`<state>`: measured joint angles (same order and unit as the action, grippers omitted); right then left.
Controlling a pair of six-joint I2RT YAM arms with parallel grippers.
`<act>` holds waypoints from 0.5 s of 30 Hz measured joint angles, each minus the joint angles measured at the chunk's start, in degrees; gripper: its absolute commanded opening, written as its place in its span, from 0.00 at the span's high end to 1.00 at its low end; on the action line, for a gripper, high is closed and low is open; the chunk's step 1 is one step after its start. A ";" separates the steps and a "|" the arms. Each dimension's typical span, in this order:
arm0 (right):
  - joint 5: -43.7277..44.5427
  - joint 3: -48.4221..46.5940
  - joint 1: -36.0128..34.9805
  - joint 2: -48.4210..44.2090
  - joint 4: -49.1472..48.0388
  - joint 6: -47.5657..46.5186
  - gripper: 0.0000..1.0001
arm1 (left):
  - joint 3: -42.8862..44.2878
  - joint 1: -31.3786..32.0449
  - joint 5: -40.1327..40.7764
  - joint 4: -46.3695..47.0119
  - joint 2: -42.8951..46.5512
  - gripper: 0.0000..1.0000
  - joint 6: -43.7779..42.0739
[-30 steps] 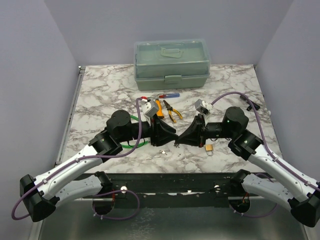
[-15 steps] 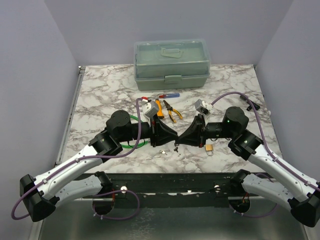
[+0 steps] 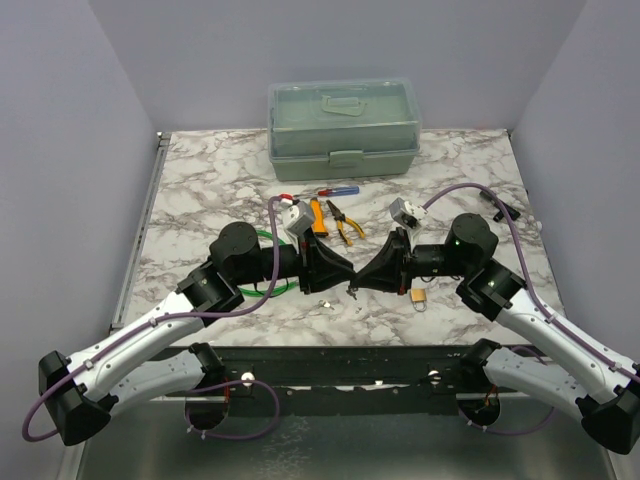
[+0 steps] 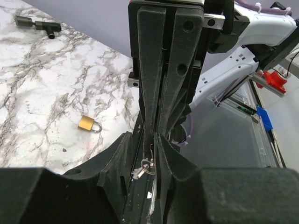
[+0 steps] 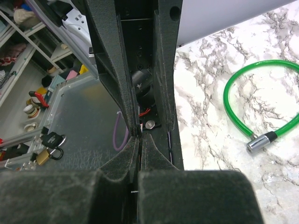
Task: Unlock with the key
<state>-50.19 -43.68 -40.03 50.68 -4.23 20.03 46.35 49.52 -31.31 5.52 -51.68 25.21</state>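
At mid-table, closed right gripper (image 3: 358, 285) meets left gripper (image 3: 345, 283) (its grip unclear), keys (image 4: 145, 166) between; padlock (image 3: 418, 296) nearby.

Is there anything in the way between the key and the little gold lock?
Nothing visible is. The key hangs where the left gripper and right gripper meet tip to tip. The gold padlock lies flat close by, with only bare marble table between them.

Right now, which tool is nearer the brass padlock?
Right. The right tool stretches leftward just behind the padlock, its body close beside it. The left tool lies beyond the right tool's tips, farther to the padlock's left.
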 measured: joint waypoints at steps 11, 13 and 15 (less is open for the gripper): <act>0.85 0.00 0.00 0.02 -0.72 0.98 1.00 | -0.92 0.00 -0.50 2.54 0.46 1.00 1.36; 1.05 0.00 0.00 0.02 -0.87 1.18 0.98 | -1.14 0.00 -0.48 3.06 0.48 1.00 1.55; 1.40 0.00 0.00 0.02 -0.87 1.51 0.83 | -1.40 -0.02 -0.22 3.48 0.52 1.00 1.77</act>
<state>-48.80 -43.68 -40.03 50.70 -5.10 21.54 44.95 49.50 -31.53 8.99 -51.16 26.98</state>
